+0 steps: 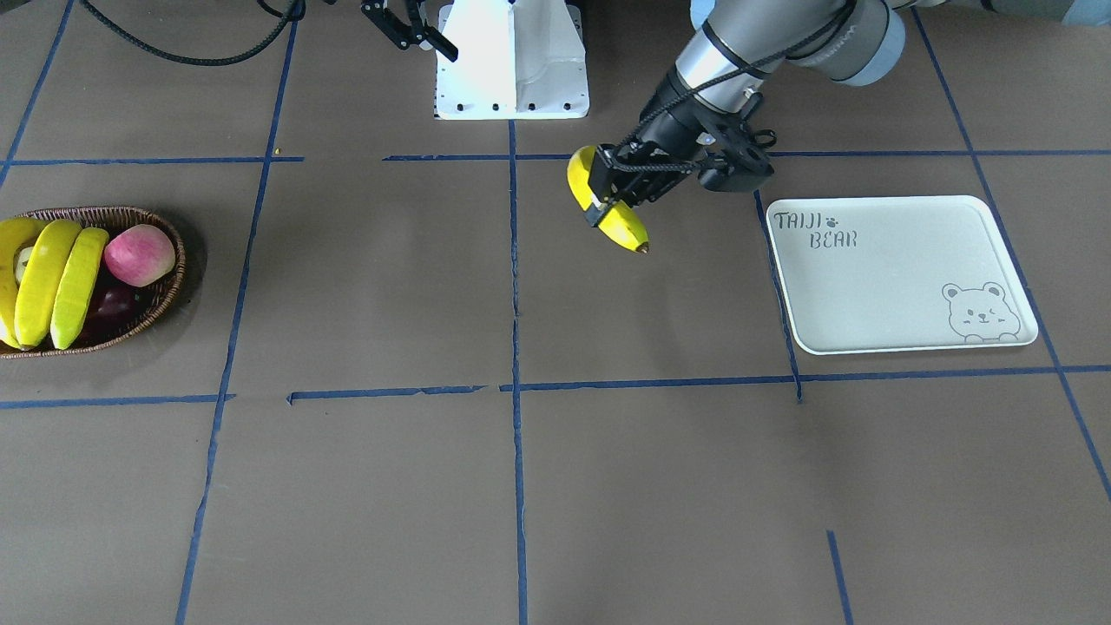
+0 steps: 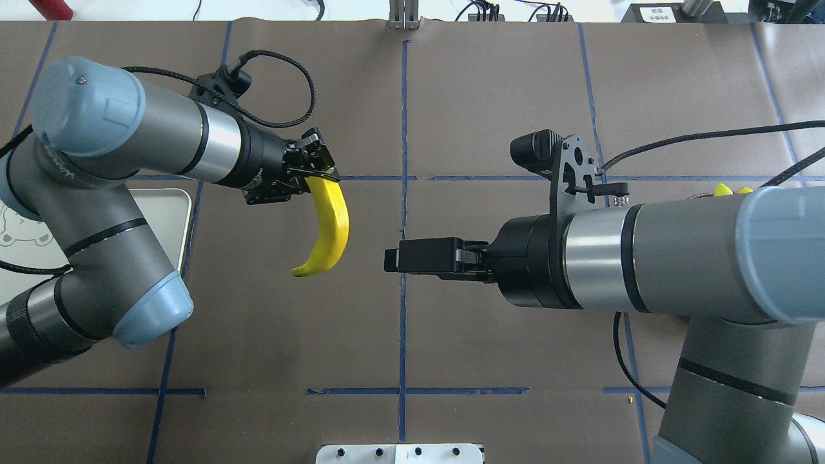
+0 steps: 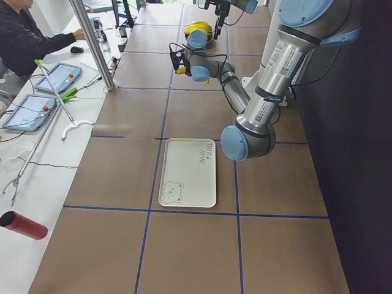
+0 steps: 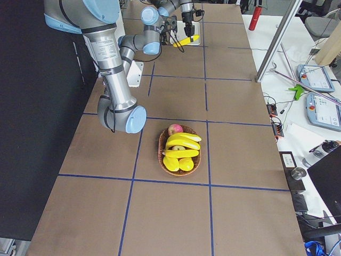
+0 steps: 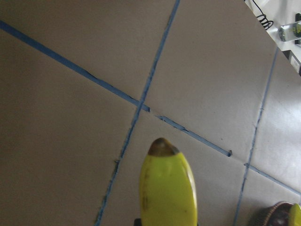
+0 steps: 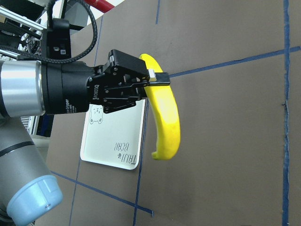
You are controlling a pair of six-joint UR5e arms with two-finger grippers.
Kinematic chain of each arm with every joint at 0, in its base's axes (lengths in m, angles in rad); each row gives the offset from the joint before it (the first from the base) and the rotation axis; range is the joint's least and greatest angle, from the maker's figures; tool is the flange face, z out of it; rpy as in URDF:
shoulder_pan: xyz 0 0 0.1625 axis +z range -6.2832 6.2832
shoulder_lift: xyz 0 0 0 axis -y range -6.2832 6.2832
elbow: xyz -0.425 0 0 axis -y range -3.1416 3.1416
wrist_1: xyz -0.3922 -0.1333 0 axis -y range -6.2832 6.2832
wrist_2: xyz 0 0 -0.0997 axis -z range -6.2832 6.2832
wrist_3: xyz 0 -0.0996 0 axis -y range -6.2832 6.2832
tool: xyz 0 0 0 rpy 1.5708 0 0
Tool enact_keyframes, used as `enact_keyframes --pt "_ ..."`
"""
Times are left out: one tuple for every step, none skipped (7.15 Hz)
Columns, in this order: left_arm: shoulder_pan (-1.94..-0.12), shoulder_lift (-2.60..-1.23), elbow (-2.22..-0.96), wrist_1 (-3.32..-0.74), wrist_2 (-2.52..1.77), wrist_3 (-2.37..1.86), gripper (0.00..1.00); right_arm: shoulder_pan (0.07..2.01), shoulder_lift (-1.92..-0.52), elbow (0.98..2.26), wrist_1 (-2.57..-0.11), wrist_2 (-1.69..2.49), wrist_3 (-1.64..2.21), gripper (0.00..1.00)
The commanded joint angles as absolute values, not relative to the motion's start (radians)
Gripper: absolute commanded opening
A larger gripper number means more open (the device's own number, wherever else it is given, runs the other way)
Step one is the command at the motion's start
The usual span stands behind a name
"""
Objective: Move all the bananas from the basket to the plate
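1 banana (image 1: pixel 629 230) gripped, plate (image 1: pixel 894 286) ("TAIJI BEAR")

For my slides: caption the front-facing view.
Left gripper holds a banana aloft between basket and empty plate; three bananas lie in the basket.

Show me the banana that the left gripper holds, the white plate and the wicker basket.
held banana (image 2: pixel 335 222), overhead exterior view, middle of its curved body
plate (image 1: pixel 894 278), exterior front-facing view, bare middle of its surface
basket (image 1: pixel 180 260), exterior front-facing view, woven rim at its right end
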State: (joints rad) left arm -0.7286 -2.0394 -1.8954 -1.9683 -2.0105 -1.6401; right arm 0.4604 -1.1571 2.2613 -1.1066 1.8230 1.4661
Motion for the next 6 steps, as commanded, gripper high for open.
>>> enact_keyframes --pt "-0.807 -1.863 -1.896 -1.887 -2.028 -1.391 0.0 0.512 -1.204 2.273 -1.112 1.833 1.52 1.0" --pt "-0.862 -1.751 -1.891 -1.887 -2.051 -1.318 0.0 0.552 -1.244 2.273 -1.152 1.877 1.517 1.0" --pt "-0.946 -1.655 -1.888 -1.887 -2.116 -1.21 0.0 0.631 -1.258 2.264 -1.222 1.944 1.494 1.0" --pt "-1.039 -1.578 -1.847 -1.896 -2.173 -1.066 0.0 0.706 -1.256 2.266 -1.341 2.019 1.382 1.0" --pt "-1.121 -1.559 -1.773 -1.899 -2.206 -0.957 0.0 0.747 -1.252 2.269 -1.459 2.057 1.25 1.0" --pt "-1.135 -1.562 -1.696 -1.905 -2.209 -0.927 0.0 0.758 -1.253 2.264 -1.501 2.059 1.202 1.0"
